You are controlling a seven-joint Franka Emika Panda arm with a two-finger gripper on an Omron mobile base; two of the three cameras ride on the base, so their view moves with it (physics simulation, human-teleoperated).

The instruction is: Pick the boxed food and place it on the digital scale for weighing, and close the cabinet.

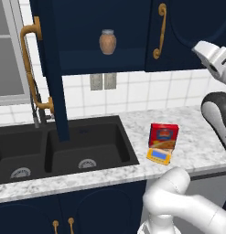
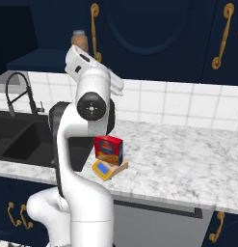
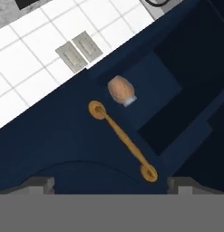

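The gripper (image 3: pixel 111 183) stands wide open, holding nothing, facing a brass handle (image 3: pixel 123 140) on the cabinet (image 1: pixel 110 41). On the counter (image 1: pixel 196 137), the boxed food (image 1: pixel 163 136) stands on the digital scale (image 1: pixel 158 156). Behind, a brown jar (image 1: pixel 107 41) sits in the open cabinet.

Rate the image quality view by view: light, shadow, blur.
Left base view: even flat light, deep shade inside the open cabinet around the jar. Right base view: boxed food sharp, little shadow. Hand view: rolled, jar soft and blurry.
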